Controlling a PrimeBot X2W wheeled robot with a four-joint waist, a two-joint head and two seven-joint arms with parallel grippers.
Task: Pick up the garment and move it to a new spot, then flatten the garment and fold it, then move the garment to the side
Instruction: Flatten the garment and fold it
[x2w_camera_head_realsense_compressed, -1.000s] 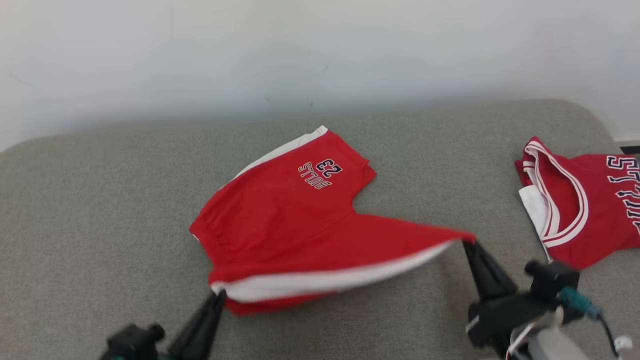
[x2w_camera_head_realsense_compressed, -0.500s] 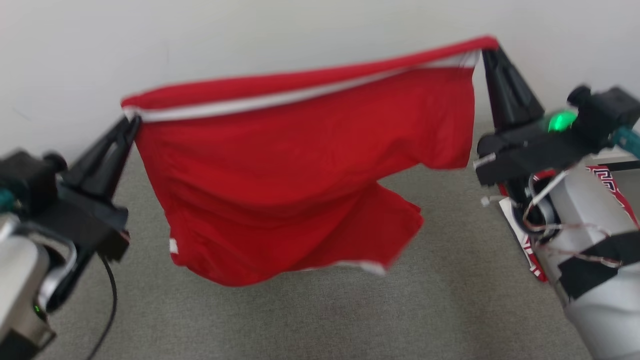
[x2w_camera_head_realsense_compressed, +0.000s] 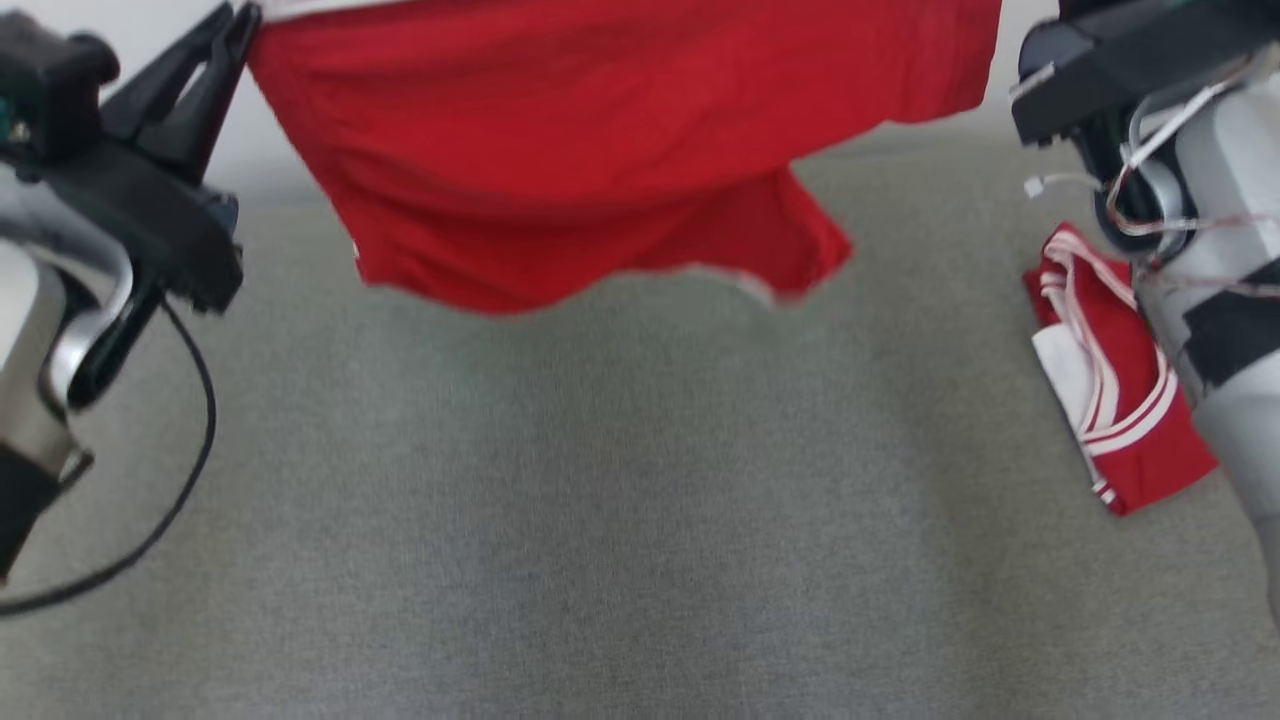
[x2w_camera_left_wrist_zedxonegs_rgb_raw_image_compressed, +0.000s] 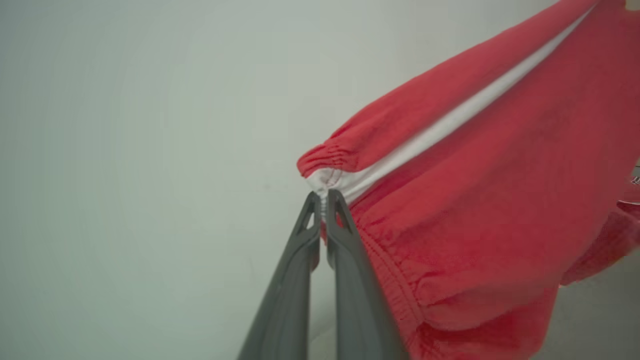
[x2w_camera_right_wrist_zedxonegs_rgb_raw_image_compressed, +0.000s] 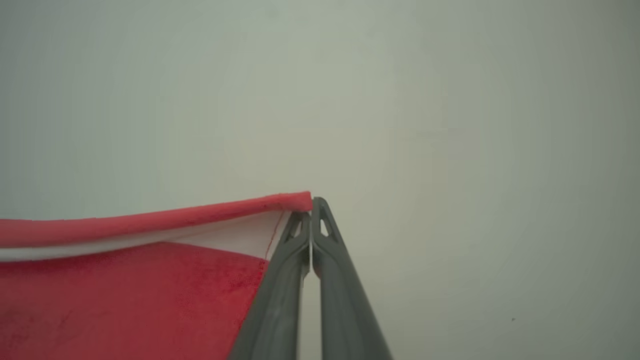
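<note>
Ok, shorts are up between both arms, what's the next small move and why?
Probably lower both arms together so the free hem meets the grey surface first. Both sets of jaws are shut on the top corners of the red shorts, and the cloth hangs spread, clear of the surface.

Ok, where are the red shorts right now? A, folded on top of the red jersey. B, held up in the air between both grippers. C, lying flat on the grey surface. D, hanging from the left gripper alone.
B: the left gripper and the right gripper are each shut on an upper corner of the red shorts, which hang stretched between them.
</note>
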